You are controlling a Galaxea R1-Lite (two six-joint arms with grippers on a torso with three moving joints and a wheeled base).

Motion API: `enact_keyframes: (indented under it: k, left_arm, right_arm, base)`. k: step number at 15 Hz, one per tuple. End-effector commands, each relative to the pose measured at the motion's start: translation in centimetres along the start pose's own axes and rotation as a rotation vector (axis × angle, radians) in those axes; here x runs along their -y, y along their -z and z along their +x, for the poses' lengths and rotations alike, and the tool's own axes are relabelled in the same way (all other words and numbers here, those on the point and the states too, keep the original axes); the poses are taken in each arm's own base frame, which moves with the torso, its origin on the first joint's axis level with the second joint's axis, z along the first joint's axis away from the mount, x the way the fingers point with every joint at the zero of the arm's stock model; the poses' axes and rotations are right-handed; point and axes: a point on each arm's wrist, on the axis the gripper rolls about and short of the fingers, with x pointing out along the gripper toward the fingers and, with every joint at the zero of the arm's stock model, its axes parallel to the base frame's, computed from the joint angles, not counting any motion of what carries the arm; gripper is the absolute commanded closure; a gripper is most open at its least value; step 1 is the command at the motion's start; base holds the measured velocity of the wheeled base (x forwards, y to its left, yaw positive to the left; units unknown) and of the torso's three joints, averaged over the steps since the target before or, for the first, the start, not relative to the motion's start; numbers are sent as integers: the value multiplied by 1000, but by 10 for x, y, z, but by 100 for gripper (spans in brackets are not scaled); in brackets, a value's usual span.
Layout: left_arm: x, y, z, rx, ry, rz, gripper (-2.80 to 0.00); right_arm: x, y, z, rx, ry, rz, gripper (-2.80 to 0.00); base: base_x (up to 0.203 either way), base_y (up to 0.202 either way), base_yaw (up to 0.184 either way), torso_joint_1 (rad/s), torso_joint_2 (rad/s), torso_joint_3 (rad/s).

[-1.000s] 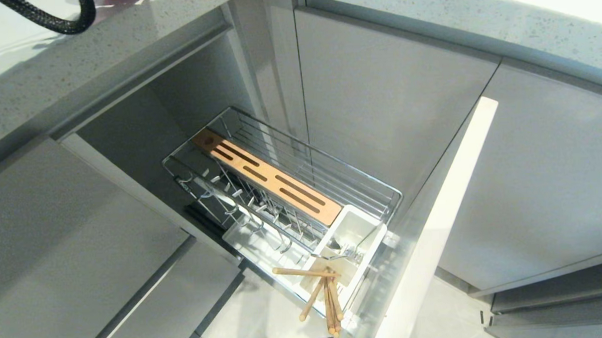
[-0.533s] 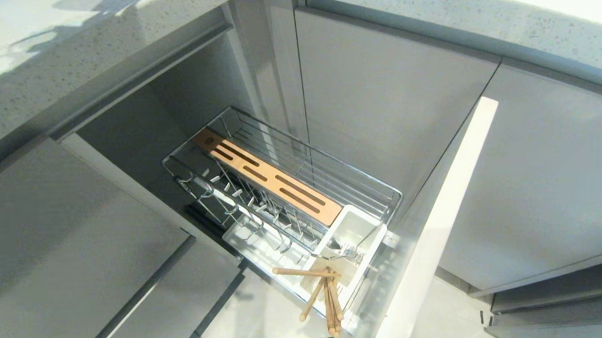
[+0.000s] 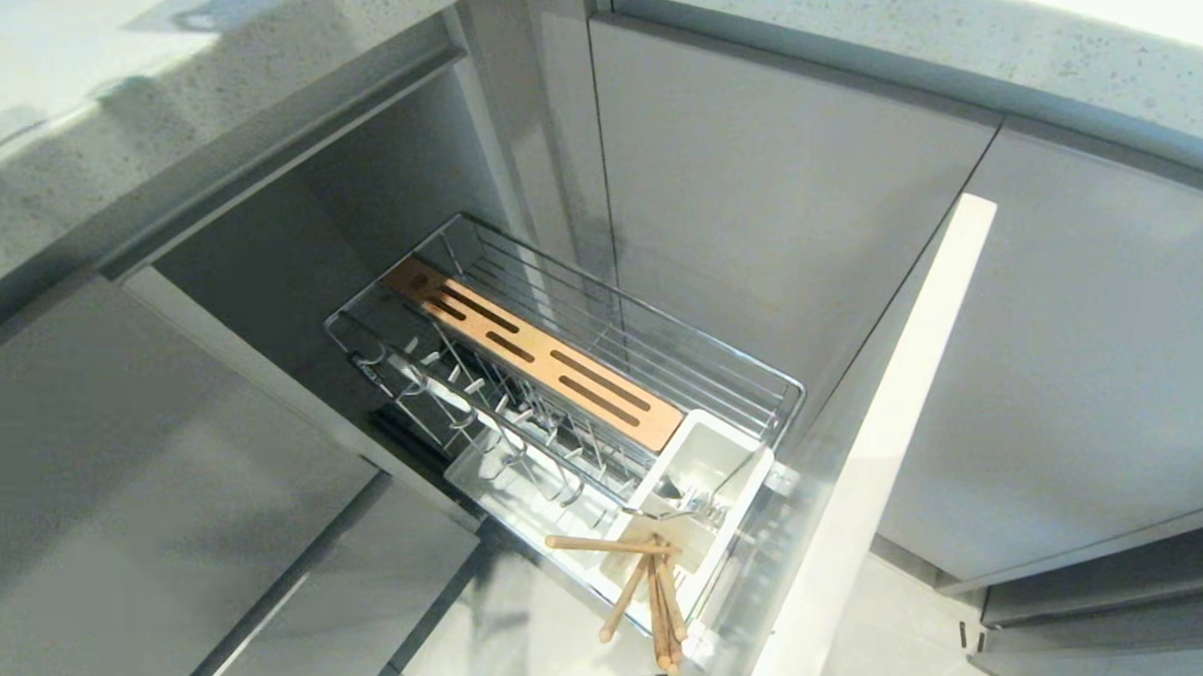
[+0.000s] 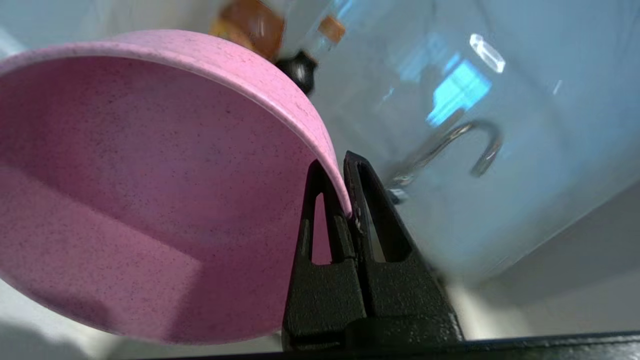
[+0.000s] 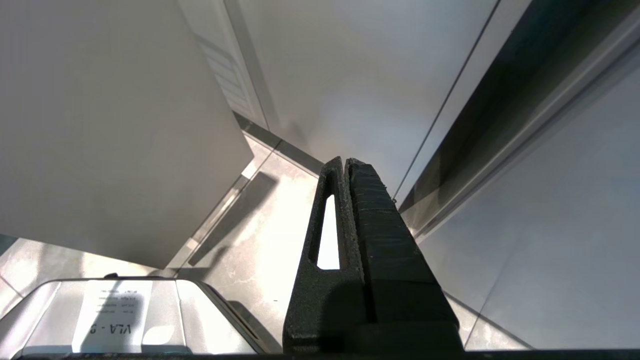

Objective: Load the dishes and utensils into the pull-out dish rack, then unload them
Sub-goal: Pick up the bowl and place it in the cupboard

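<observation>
In the left wrist view my left gripper (image 4: 345,175) is shut on the rim of the pink bowl (image 4: 150,175), which is tilted and held clear of any surface. The pull-out dish rack (image 3: 662,346) stands drawn out of the cabinet in the head view, and its prongs hold no dishes. Light wooden chopsticks (image 3: 661,606) and a silver fork (image 3: 692,500) sit in its white utensil box (image 3: 711,454). The pink plate is out of view. My right gripper (image 5: 345,162) hangs shut and empty above the floor. Neither arm shows in the head view.
The rack's pale front panel (image 3: 866,459) juts toward me on the right. A speckled countertop (image 3: 154,123) runs above the open cabinet. Behind the bowl are a blurred chrome faucet (image 4: 450,145) and bottles (image 4: 250,20). The robot's base (image 5: 100,310) sits under the right gripper.
The black cable at the head view's top left corner has left the frame. A shadow has shifted across the countertop. The rack and utensils have not moved.
</observation>
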Motion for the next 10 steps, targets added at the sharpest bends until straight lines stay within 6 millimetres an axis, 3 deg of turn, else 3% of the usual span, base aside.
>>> enact_keyframes:
  k: [1,6,10]
  left_arm:
    - [16,32,2,-64,-59,-176,0]
    - [18,84,0,-143,-220,-384,0]
    - [15,151,3,-275,-353,-395,0]
  right_arm:
    - [0,0,0,0,-1,0,0]
    - [0,0,0,-1,0,0,0]
    - [0,0,0,-1,0,0,0]
  base:
    - [0,0,0,0,0,0]
    - [0,0,0,0,0,0]
    - [0,0,0,0,0,0]
